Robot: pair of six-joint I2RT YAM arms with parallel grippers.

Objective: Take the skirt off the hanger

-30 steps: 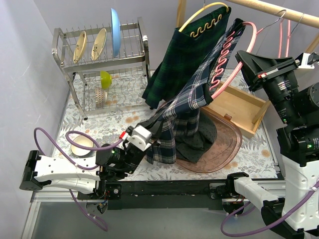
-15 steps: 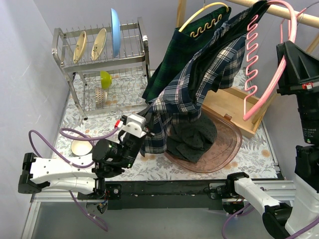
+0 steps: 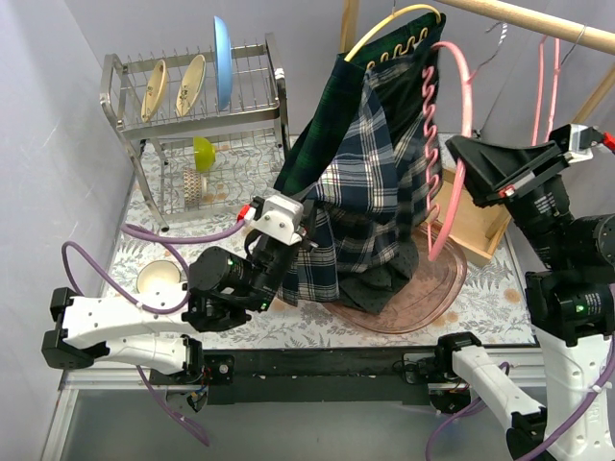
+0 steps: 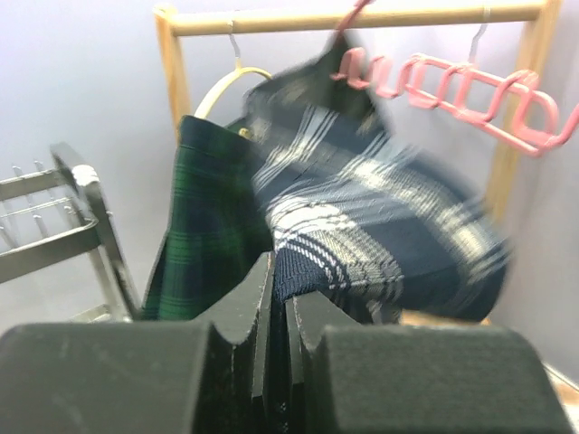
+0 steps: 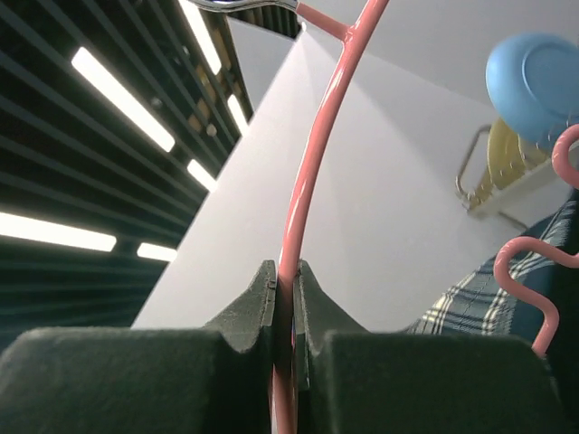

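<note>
The navy plaid skirt (image 3: 370,192) hangs from up by the top of the pink wavy hanger (image 3: 434,144) down to the tray. My left gripper (image 3: 304,227) is shut on the skirt's lower left edge; in the left wrist view the cloth (image 4: 362,226) runs out of the shut gripper (image 4: 282,289) toward the pink hanger (image 4: 452,86). My right gripper (image 3: 459,158) is shut on the hanger's pink rod; in the right wrist view the rod (image 5: 317,154) is pinched in the gripper (image 5: 286,285). The skirt (image 5: 470,307) shows at the lower right there.
A green plaid skirt (image 3: 327,125) on a yellow hanger hangs from the wooden rail (image 3: 538,24) just left. Below are a brown tray (image 3: 432,303) with grey cloth (image 3: 384,279), a wooden box (image 3: 476,216), a dish rack (image 3: 192,115) and a bowl (image 3: 159,279).
My right gripper swung the pink hanger from high on the right back down and left, now upright. My left gripper rose and moved right, still holding the skirt.
</note>
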